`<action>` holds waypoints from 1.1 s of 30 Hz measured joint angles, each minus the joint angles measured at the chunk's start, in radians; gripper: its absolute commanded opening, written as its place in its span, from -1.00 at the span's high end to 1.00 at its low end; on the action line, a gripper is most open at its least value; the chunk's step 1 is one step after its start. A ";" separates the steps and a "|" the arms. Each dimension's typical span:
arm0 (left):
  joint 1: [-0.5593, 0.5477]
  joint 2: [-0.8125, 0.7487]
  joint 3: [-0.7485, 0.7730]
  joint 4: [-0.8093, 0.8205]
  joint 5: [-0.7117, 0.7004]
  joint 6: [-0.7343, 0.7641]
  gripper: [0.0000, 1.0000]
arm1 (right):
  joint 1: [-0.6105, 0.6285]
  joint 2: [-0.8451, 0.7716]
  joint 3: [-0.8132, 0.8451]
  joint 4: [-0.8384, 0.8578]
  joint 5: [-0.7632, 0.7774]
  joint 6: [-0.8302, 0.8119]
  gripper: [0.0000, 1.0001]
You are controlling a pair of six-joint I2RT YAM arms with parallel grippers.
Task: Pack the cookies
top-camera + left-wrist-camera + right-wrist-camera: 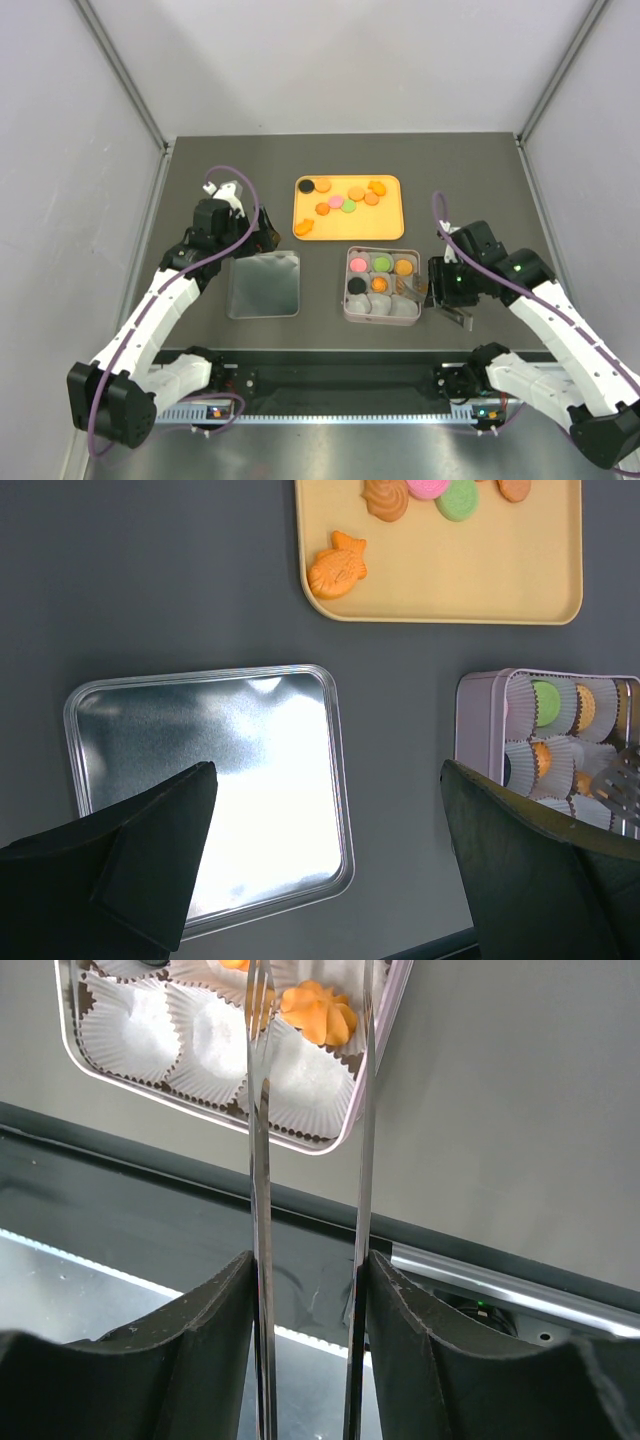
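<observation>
The tongs [260,1160] should, I judge, ease apart only once the orange cookie [318,1012] sat squarely over a paper cup in the tin [382,321], then lift straight up. The right tool [308,1270], at the tin's 3 o'clock, pinched the tongs, the cookie between their slightly parted arms, gripped or not I could not tell. The left tool [328,775] hung spread wide over the lid [250,750] at 9 o'clock, empty; more cookies [349,206] lay on the tray [385,228] at 12 o'clock.
</observation>
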State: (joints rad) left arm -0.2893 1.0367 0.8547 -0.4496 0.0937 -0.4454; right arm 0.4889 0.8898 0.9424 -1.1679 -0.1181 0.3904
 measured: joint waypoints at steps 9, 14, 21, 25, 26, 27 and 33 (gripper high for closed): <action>0.000 0.000 0.000 0.000 0.000 0.000 -0.96 | 0.000 0.039 0.103 -0.005 0.005 -0.003 0.14; 0.000 0.000 0.000 0.000 0.000 0.000 -0.96 | 0.000 0.114 0.179 0.021 0.013 -0.008 0.12; 0.000 0.000 0.000 0.000 0.000 0.000 -0.96 | 0.000 0.374 0.377 0.107 0.081 -0.051 0.11; 0.000 0.000 0.000 0.000 -0.001 0.000 -0.96 | -0.004 0.555 0.497 0.197 0.115 -0.076 0.14; 0.000 0.000 0.000 0.000 -0.001 0.000 -0.96 | -0.008 0.600 0.522 0.215 0.121 -0.082 0.14; 0.000 0.000 0.000 0.000 -0.001 0.000 -0.96 | -0.010 0.644 0.553 0.223 0.129 -0.086 0.14; 0.000 -0.001 0.000 0.000 -0.004 0.000 -0.96 | -0.027 0.875 0.712 0.278 0.191 -0.110 0.15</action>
State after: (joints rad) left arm -0.2893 1.0359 0.8547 -0.4496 0.0895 -0.4454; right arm 0.4618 1.7653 1.6543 -0.8898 0.0727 0.2802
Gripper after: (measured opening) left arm 0.982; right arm 0.432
